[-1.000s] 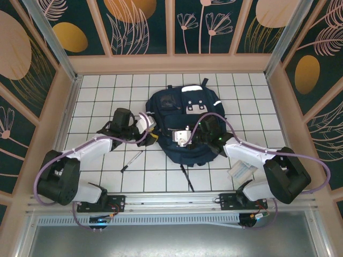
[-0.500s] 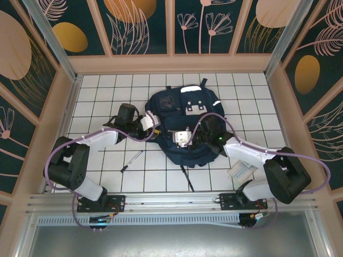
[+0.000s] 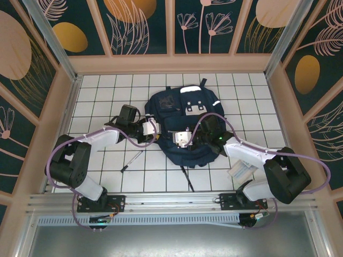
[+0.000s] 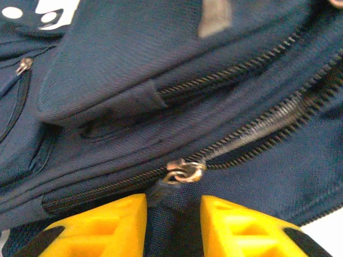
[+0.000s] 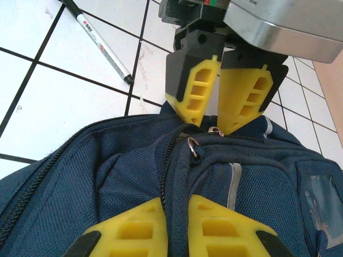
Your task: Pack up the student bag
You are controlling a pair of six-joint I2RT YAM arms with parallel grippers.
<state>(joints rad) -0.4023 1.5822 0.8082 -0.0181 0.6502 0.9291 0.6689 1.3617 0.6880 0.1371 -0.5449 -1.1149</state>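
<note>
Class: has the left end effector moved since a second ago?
Yes. The left end effector has shifted right, away from the pen, to the edge of the student bag.

- Pen [image 3: 132,161]: lies flat and slantwise on the table; in the right wrist view [image 5: 99,42] it has a pale barrel with printed lettering and a dark tip.
- Table [image 3: 96,101]: white tiles, dark grid lines.
- Pale translucent packet [image 3: 239,172]: near right, partly hidden.
- Walls [image 3: 139,27]: dark teal panels, orange ovals, leaf outlines, wooden frame.

Robot lab cell, white grid desk [image 3: 96,101], alu rail [image 3: 171,199] in front, leaf-print wall panels [image 3: 142,27] all round, purple cabling [image 3: 134,141]
</note>
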